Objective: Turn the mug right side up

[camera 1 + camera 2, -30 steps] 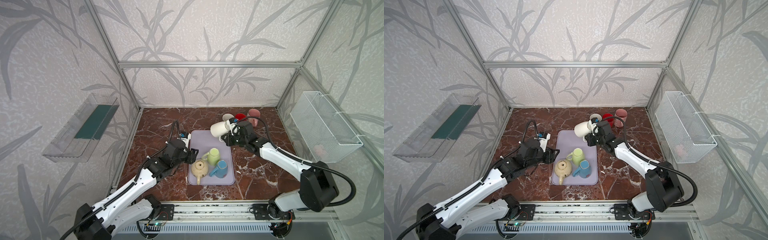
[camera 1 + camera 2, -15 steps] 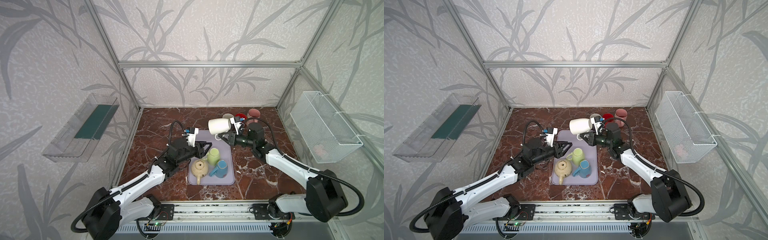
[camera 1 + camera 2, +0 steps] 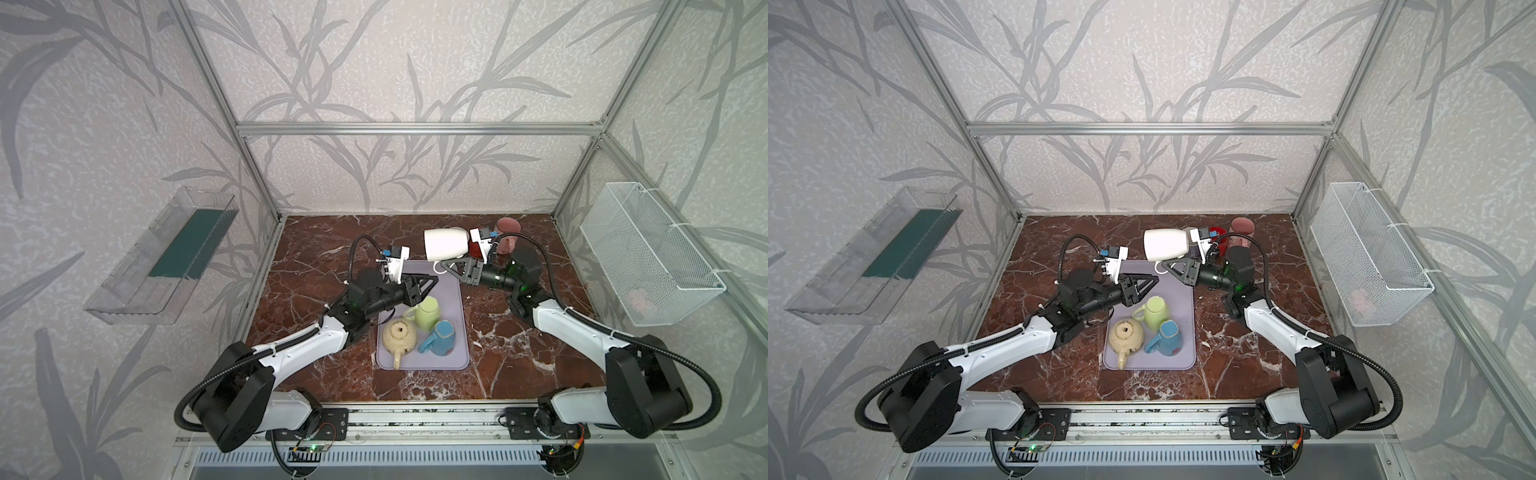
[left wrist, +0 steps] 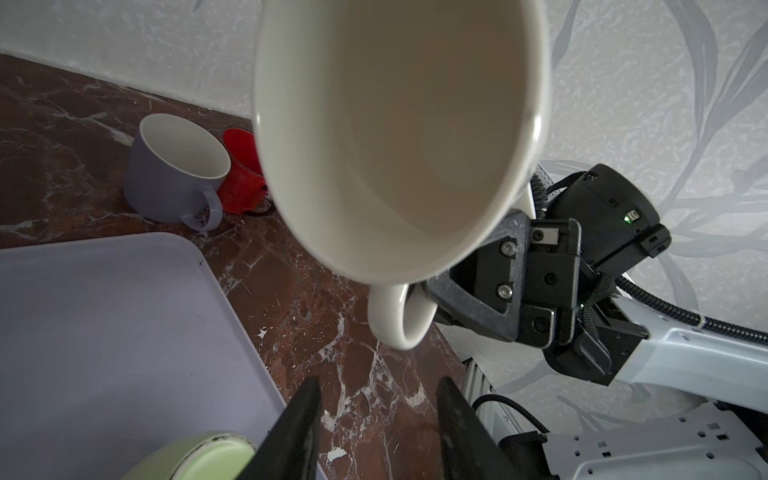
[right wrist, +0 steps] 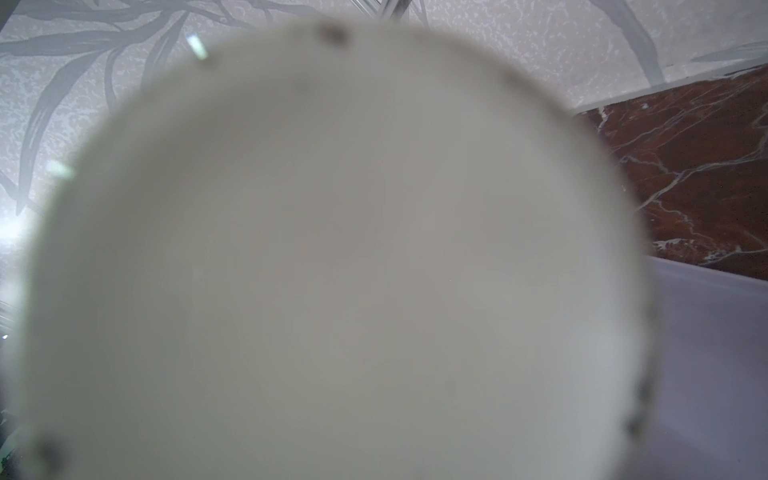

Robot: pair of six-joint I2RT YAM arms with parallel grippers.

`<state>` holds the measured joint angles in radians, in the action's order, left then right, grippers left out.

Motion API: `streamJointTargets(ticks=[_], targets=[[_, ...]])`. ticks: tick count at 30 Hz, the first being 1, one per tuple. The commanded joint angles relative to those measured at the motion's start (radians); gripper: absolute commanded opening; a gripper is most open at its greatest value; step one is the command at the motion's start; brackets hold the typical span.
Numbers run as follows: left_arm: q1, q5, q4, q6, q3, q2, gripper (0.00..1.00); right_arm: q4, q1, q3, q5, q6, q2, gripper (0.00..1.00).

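While level — right tool [image 3: 448, 266] on mug [image 3: 444, 244]

Tabletop [image 3: 316, 266] is a dark red-brown marble slab with white veins, filling the lower middle of both top views. A lilac tray [image 3: 451, 291] lies flat on it, pretty much dead centre. Over at the tabletop's upper right, by the back wall, there's a mug cluster: a lavender mug [image 4: 174, 174] standing upright, a red mug [image 4: 243, 166] right against it, and a pink mug [image 3: 509, 226] further right.
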<state>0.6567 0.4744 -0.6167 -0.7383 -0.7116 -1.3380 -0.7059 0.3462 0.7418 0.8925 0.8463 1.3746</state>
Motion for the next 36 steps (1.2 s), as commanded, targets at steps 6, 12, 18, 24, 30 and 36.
streamJointTargets(ticks=[6, 12, 18, 24, 30, 36], targets=[[-0.023, 0.053, -0.13, -0.041, -0.079, -0.056, 0.38, -0.173, -0.01, -0.004, 0.046, 0.032, 0.001, 0.0], [-0.035, 0.081, -0.166, -0.064, -0.104, -0.097, 0.25, -0.216, -0.01, -0.007, 0.056, 0.054, 0.009, 0.0], [-0.039, 0.098, -0.195, -0.079, -0.112, -0.123, 0.24, -0.256, -0.01, -0.012, 0.061, 0.079, 0.019, 0.0], [-0.039, 0.11, -0.207, -0.092, -0.12, -0.138, 0.16, -0.289, -0.01, -0.012, 0.069, 0.101, 0.045, 0.0], [-0.039, 0.112, -0.218, -0.099, -0.11, -0.131, 0.0, -0.288, -0.01, -0.012, 0.07, 0.098, 0.05, 0.0], [-0.04, 0.095, -0.222, -0.086, -0.076, -0.102, 0.0, -0.254, -0.012, -0.007, 0.071, 0.071, 0.04, 0.05]])
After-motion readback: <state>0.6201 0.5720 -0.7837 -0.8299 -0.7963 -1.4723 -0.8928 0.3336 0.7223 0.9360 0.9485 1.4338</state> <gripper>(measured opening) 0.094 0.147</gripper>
